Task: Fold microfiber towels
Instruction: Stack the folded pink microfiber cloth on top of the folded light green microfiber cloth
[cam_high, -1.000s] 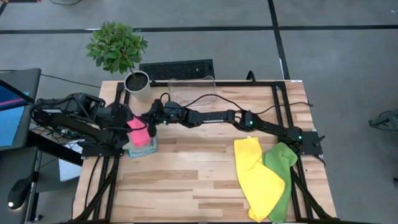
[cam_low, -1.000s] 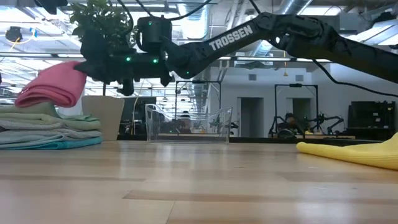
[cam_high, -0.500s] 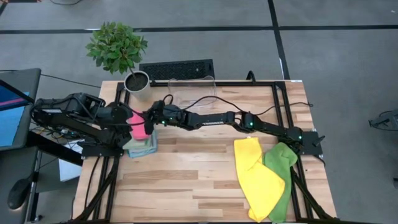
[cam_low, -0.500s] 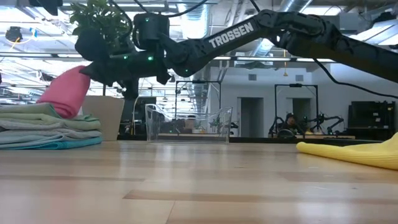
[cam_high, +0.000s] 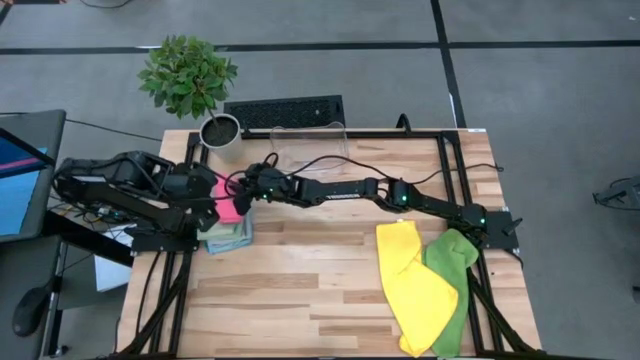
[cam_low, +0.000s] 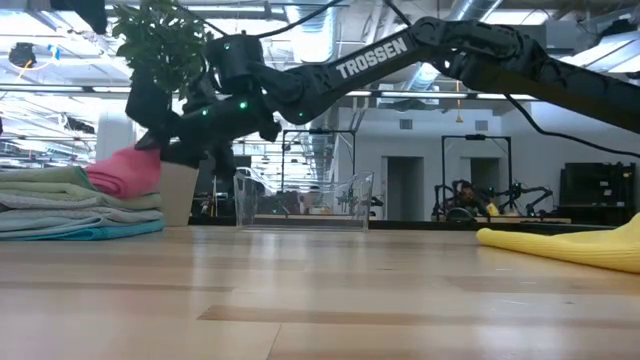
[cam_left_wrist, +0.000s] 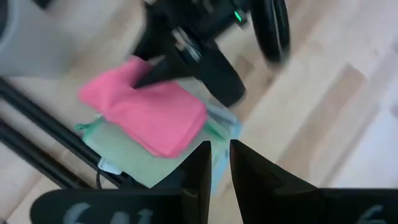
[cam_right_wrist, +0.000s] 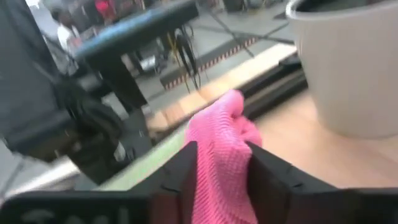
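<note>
Since the shot a second ago, the pink towel (cam_low: 125, 172) has come down from hanging up in the air to lying on the stack of folded towels (cam_low: 75, 212) at the left edge of the counter (cam_high: 320, 270). The right end effector (cam_right_wrist: 219, 163) has dropped with it and is now loosening its hold on the towel; in its wrist view the pink cloth sits between both fingers (cam_right_wrist: 181, 171). From the left wrist view the towel looks folded and lies across the top of the pale green and blue ones, a bit off to one corner rather than squared up.

The left end effector (cam_left_wrist: 215, 163) hovers right over the stack, fingers nearly together with just a sliver of gap and nothing between them, so released and empty.

So the step in hand is stacking: this towel is getting placed on the pile. My guess is the next move calls for the right one to finish letting go and back out without dragging the cloth, since it's soft and could snag on the fingers.

A yellow towel (cam_high: 415, 283) and a green towel (cam_high: 455, 285) still lie unfolded over on the right side of the counter, overlapping each other. There's also a clear bin (cam_low: 303, 200) and a potted plant (cam_high: 190, 85) at the back.
</note>
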